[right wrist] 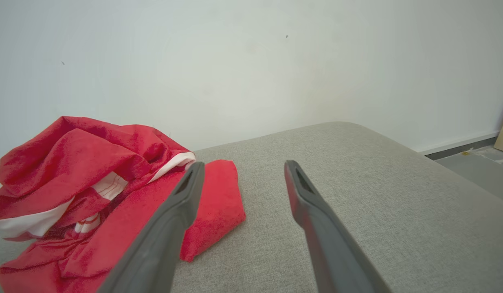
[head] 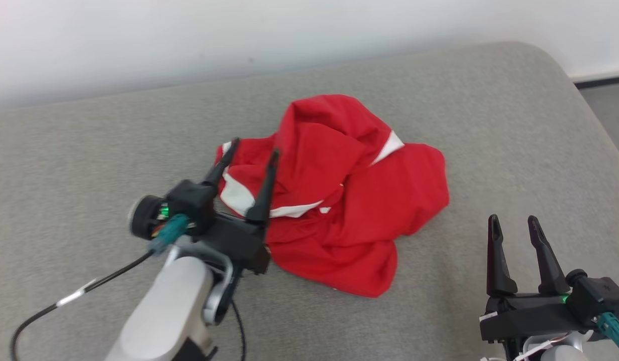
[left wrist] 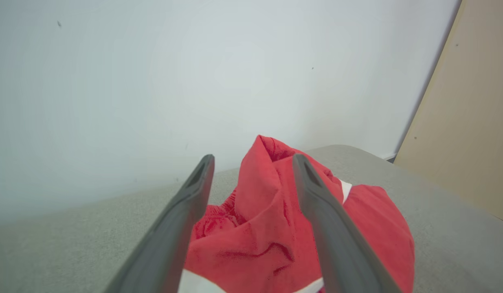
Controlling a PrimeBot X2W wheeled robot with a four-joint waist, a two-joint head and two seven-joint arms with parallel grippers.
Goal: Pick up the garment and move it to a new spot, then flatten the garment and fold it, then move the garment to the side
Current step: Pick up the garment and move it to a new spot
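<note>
— How do my jaws stand?

— On your left gripper (head: 254,148) the jaws are apart and nothing is pinched between them. Its two dark fingers (head: 265,185) reach over the left edge of the garment (head: 349,200). From the head view you cannot tell whether they touch the cloth. In your left wrist view the left gripper (left wrist: 254,159) frames a raised red fold of the garment (left wrist: 267,236) between its fingers.

— And the right?

— Your right gripper (head: 513,220) also has its jaws spread, and it holds nothing. It sits at the lower right, fingers pointing up the view, well apart from the garment. In your right wrist view the right gripper (right wrist: 244,165) looks along bare grey fabric, with the garment (right wrist: 92,162) off to that view's left.

— Where is the garment lying?

— It lies crumpled in a heap near the middle of the grey padded surface (head: 489,125). It is red with white bands, bunched highest at the far side and spreading lower towards you. It is neither flattened nor folded.

— What lies around it?

— A pale wall (head: 189,30) runs behind the padded surface. A black cable (head: 88,286) trails from your left wrist across the grey fabric. Grey floor (head: 610,110) shows past the rounded right corner, and a beige panel (left wrist: 471,122) stands at the right of your left wrist view.
</note>
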